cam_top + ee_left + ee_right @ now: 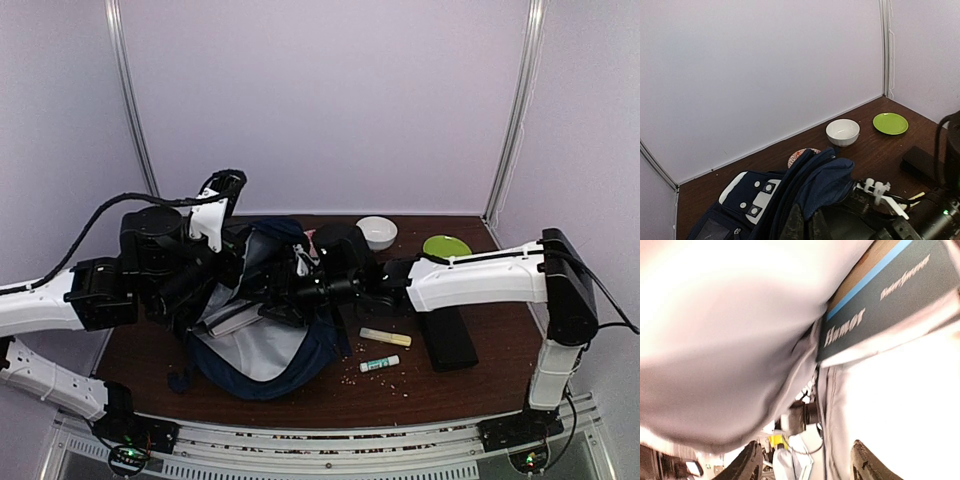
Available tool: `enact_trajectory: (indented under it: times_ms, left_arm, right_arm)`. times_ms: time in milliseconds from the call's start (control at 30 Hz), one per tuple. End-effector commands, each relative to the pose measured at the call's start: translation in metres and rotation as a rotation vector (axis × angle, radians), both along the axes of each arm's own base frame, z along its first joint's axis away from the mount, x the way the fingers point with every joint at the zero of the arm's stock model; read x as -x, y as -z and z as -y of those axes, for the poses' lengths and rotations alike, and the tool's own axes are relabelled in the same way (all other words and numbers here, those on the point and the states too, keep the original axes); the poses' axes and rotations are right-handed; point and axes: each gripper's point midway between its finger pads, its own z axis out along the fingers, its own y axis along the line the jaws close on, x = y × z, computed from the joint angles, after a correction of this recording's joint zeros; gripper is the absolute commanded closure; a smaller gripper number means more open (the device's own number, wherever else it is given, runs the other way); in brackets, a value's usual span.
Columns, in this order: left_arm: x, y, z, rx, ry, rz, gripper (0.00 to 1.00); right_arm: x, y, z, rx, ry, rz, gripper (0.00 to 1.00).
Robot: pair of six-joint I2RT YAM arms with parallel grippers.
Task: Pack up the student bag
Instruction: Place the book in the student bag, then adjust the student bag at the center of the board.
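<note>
**Figure: top view with 2 wrist views.** The student bag (pixel 262 352) lies open on the left-centre of the brown table (pixel 470 385), with its pale grey lining exposed and its navy shell bunched around it.

The left gripper (pixel 804 223) sits at the far left rim of the bag. Its 2 fingers are pressed together on a fold of navy fabric, and the rim stands raised there.

The right gripper (pixel 805 467) enters from the right and is buried in the bag's mouth. Its 2 fingers stand well apart and clamp nothing. Grey lining fills most of the right wrist view. A dark teal book (pixel 890 300) with a blue stripe and white lettering lies inside the bag, at the upper right of that view. Beyond the fingers are small yellow and white parts, too blurred to identify.

Around the bag:
- **Far side:** a white bowl (pixel 377 232) stands to the right of the bag, with a green plate (pixel 447 246) further right and apart from it. A red-patterned round thing (pixel 799 156) lies just behind the bag.
- **Right side:** a flat black case (pixel 447 338) lies partly under the right forearm.
- **Between bag and case:** a yellow stick (pixel 385 337) lies on the table, with a green-and-white tube (pixel 379 364) nearer. Pale crumbs (pixel 400 380) are scattered about them.
</note>
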Motion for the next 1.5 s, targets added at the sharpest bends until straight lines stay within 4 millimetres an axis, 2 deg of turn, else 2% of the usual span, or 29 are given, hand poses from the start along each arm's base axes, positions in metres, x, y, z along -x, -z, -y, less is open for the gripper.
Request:
enact_trajectory:
  times_ms: [0, 133, 167, 200, 267, 333, 367, 400, 433, 467, 567, 667, 833, 967, 1067, 1133, 1200, 1267, 1400, 1467]
  left_arm:
    - [-0.015, -0.056, -0.014, 0.155, -0.095, 0.087, 1.00]
    - [-0.021, -0.053, -0.014, 0.142, -0.117, 0.076, 1.00]
    - [-0.022, -0.053, -0.015, 0.142, -0.120, 0.075, 1.00]
    - [-0.021, -0.052, -0.015, 0.141, -0.122, 0.073, 1.00]
    - [-0.021, -0.048, -0.017, 0.132, -0.128, 0.064, 1.00]
    - [-0.021, -0.041, -0.021, 0.123, -0.136, 0.054, 1.00]
    - [-0.020, -0.038, -0.022, 0.122, -0.136, 0.048, 1.00]
    - [-0.019, -0.034, -0.024, 0.124, -0.139, 0.042, 1.00]
    - [-0.019, -0.030, -0.025, 0.127, -0.137, 0.036, 1.00]
    - [-0.018, -0.025, -0.024, 0.133, -0.131, 0.029, 1.00]
    - [-0.017, -0.008, -0.017, 0.160, -0.104, -0.009, 1.00]
    - [-0.015, 0.005, -0.004, 0.174, -0.060, -0.049, 1.00]
    - [-0.009, 0.017, 0.022, 0.186, 0.049, -0.099, 1.00]
    - [-0.007, 0.024, 0.032, 0.182, 0.090, -0.122, 1.00]
    - [-0.005, 0.029, 0.034, 0.175, 0.106, -0.128, 1.00]
    - [-0.004, 0.033, 0.035, 0.175, 0.113, -0.129, 1.00]
    - [-0.003, 0.037, 0.036, 0.177, 0.122, -0.130, 1.00]
    - [-0.003, 0.039, 0.039, 0.181, 0.135, -0.132, 1.00]
    - [-0.001, 0.039, 0.049, 0.196, 0.175, -0.136, 1.00]
    - [0.001, 0.038, 0.054, 0.207, 0.198, -0.140, 1.00]
  right_arm:
    - [0.023, -0.027, 0.014, -0.062, -0.055, 0.062, 0.41]
    - [0.045, -0.030, 0.039, -0.053, -0.084, 0.077, 0.40]
    - [0.052, -0.032, 0.047, -0.053, -0.091, 0.083, 0.41]
    - [0.061, -0.043, 0.058, -0.067, -0.098, 0.104, 0.41]
    - [0.071, -0.043, 0.079, 0.000, -0.093, 0.161, 0.42]
    - [0.067, -0.034, 0.110, 0.134, -0.005, 0.210, 0.43]
    - [0.059, -0.028, 0.129, 0.200, 0.083, 0.237, 0.43]
    - [0.051, -0.012, 0.151, 0.257, 0.168, 0.244, 0.43]
    - [0.044, -0.002, 0.168, 0.269, 0.242, 0.246, 0.43]
    - [0.040, 0.004, 0.176, 0.251, 0.282, 0.233, 0.42]
    - [0.040, 0.028, 0.177, 0.257, 0.271, 0.177, 0.38]
    - [0.045, 0.045, 0.160, 0.286, 0.210, 0.138, 0.37]
    - [0.035, 0.065, 0.148, 0.379, 0.218, 0.151, 0.37]
    - [0.029, 0.087, 0.144, 0.487, 0.208, 0.149, 0.37]
    - [0.026, 0.085, 0.139, 0.462, 0.222, 0.144, 0.37]
    - [0.020, 0.076, 0.140, 0.450, 0.251, 0.173, 0.37]
    - [0.016, 0.068, 0.144, 0.482, 0.262, 0.207, 0.37]
    - [0.014, 0.070, 0.145, 0.544, 0.247, 0.229, 0.37]
    - [0.022, 0.102, 0.146, 0.686, 0.160, 0.208, 0.39]
    - [0.031, 0.119, 0.144, 0.704, 0.116, 0.181, 0.42]
